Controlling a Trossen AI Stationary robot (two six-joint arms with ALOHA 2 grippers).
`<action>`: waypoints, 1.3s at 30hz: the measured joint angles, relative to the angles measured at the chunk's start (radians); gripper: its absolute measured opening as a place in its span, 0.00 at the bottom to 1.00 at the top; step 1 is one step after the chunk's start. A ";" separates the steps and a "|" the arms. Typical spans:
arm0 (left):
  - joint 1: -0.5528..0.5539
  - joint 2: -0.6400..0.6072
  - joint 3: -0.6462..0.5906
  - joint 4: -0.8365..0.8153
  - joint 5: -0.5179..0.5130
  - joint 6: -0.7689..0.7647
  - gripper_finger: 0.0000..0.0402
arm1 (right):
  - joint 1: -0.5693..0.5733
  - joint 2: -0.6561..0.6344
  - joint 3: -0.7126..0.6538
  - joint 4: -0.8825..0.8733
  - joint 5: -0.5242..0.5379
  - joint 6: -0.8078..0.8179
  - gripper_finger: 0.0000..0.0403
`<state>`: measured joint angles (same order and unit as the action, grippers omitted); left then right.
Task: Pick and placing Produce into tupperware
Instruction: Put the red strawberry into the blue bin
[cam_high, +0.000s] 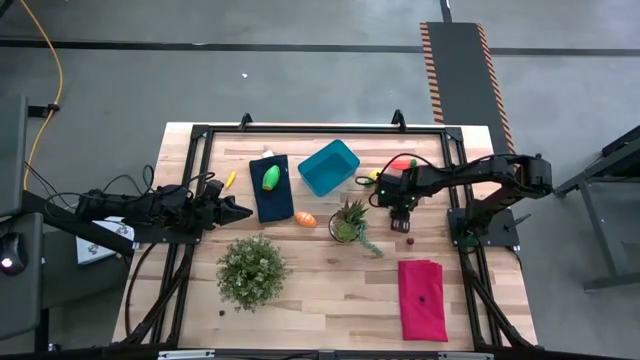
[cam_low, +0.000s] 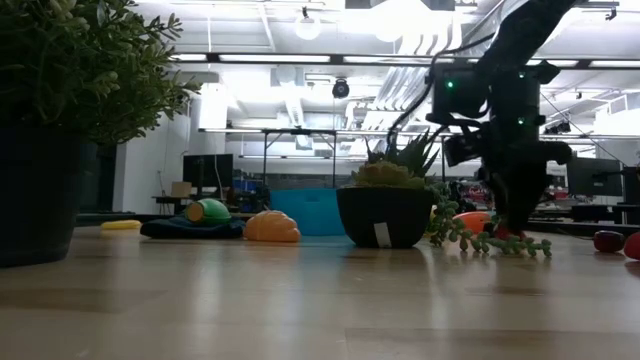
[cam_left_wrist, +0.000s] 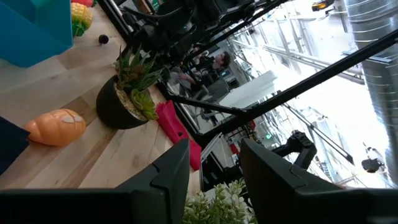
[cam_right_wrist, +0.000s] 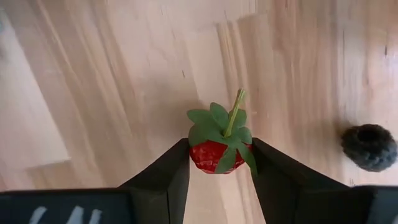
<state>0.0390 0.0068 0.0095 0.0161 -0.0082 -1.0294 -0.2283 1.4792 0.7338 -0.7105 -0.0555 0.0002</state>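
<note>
— Jaws of the right gripper (cam_right_wrist: 219, 158) are pressed against both sides of a red strawberry (cam_right_wrist: 217, 152), its green leaves and stem poking up between the dark fingers (cam_right_wrist: 165, 177).

— Down on the tabletop (cam_high: 320, 290)?

— Right down at the wood, yes, on the right side, near a dark berry (cam_right_wrist: 369, 147). From overhead that gripper (cam_high: 399, 224) hangs just right of the spiky-leaved plant (cam_high: 349, 222).

— And the left one?

— Left gripper (cam_high: 238, 212) waits raised at the left side, jaws parted with nothing between them, pointing toward the dark blue cloth (cam_high: 270, 192).

— Where's the produce?

— A green oval (cam_high: 271, 177) lies on that cloth. An orange oval (cam_high: 306, 219) sits on the wood between the cloth and the spiky plant. A yellow piece (cam_high: 230, 180) lies left of the cloth. More pieces, yellow (cam_high: 374, 175) and red (cam_high: 402, 162), lie right of the tub, partly under the right arm.

— The tupperware (cam_high: 328, 167)?

— Toward the far edge at the middle, looks empty. Bushy plant (cam_high: 252, 271) and a red cloth (cam_high: 422, 298) sit on the near side.
</note>
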 joint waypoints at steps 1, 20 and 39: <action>0.000 0.000 0.000 0.000 0.000 0.000 0.33 | 0.000 0.000 0.006 -0.001 -0.004 0.004 0.34; 0.000 0.000 0.000 0.000 0.000 0.003 0.33 | -0.001 0.000 0.245 0.036 0.068 0.037 0.34; 0.000 0.000 0.000 0.000 0.000 0.003 0.33 | -0.001 0.000 0.438 0.152 0.106 0.121 0.34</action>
<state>0.0387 0.0070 0.0093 0.0160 -0.0082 -1.0264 -0.2291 1.4796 1.1718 -0.5586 0.0504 0.1214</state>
